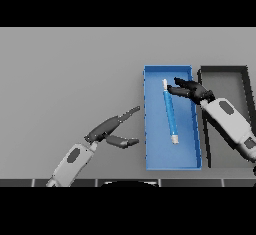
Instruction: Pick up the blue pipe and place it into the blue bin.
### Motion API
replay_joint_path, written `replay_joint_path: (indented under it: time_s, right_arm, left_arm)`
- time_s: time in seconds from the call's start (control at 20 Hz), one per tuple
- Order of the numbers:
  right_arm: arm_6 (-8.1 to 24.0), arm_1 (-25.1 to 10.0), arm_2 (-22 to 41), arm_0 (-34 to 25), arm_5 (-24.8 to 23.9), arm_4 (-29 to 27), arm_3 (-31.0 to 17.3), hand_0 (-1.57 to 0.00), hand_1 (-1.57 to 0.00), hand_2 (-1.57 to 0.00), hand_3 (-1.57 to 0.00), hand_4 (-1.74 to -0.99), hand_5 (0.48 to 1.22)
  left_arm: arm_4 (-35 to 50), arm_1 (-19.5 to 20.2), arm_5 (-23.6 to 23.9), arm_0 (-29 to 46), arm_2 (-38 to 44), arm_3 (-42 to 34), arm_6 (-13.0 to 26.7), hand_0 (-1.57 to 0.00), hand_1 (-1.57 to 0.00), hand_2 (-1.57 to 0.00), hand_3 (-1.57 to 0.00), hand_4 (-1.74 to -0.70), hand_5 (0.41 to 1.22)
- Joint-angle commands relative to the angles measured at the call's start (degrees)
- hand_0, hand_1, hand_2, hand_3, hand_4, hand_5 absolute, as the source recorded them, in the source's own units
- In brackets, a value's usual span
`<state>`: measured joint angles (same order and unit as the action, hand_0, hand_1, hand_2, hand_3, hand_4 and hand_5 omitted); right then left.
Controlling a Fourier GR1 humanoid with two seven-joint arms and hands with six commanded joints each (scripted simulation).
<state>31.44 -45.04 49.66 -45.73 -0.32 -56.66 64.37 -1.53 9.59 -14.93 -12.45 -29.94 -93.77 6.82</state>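
Although the blue pipe (pixel 170 111) already lies inside the blue bin (pixel 148 129), right of the frame's centre, it runs lengthwise along the bin floor from a pale tip near the upper end to a white cap near the lower end, and the right hand (pixel 192 91) hovers just at its upper end. That hand's fingers are spread and nearly straight, reaching leftward over the pipe's top; they do not appear curled round it, though whether a fingertip touches the tube cannot be told. By its look the pipe is a slim, straight, rigid tube, probably light and smooth, so it would tend to roll or slip in a loose pinch; a firmer hold would be across the blue shaft near its middle, where it balances, rather than on the capped ends. Nothing about it suggests fragility. The left hand (pixel 111 131) rests low in the left-centre of the frame, just short of the blue bin's left edge, fingers extended and relaxed, holding nothing. A dark bin (pixel 245 79) sits just beside the blue one, at the right edge. No brand, label or legible writing shows anywhere.
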Motion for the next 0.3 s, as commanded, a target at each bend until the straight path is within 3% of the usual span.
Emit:
replay_joint_path:
  time_s: [0.0, 0.25]
  right_arm:
    - [-0.2, 0.0, 0.2, 0.2, -0.3, 0.1, 0.5, -0.17, -0.09, -0.03, -0.01, -1.152, 0.809]
    - [-0.2, -0.2, 0.8, 0.5, -0.7, 1.1, 1.1, -0.21, -0.1, -0.02, 0.0, -1.152, 0.798]
  left_arm:
    - [-0.3, -0.5, 0.2, 0.5, -0.7, -0.1, 0.0, 0.0, 0.0, 0.0, 0.0, -0.89, 0.476]
    - [0.4, -0.1, -0.3, -0.3, 0.1, 0.2, 0.3, 0.0, 0.0, 0.0, 0.0, -0.89, 0.48]
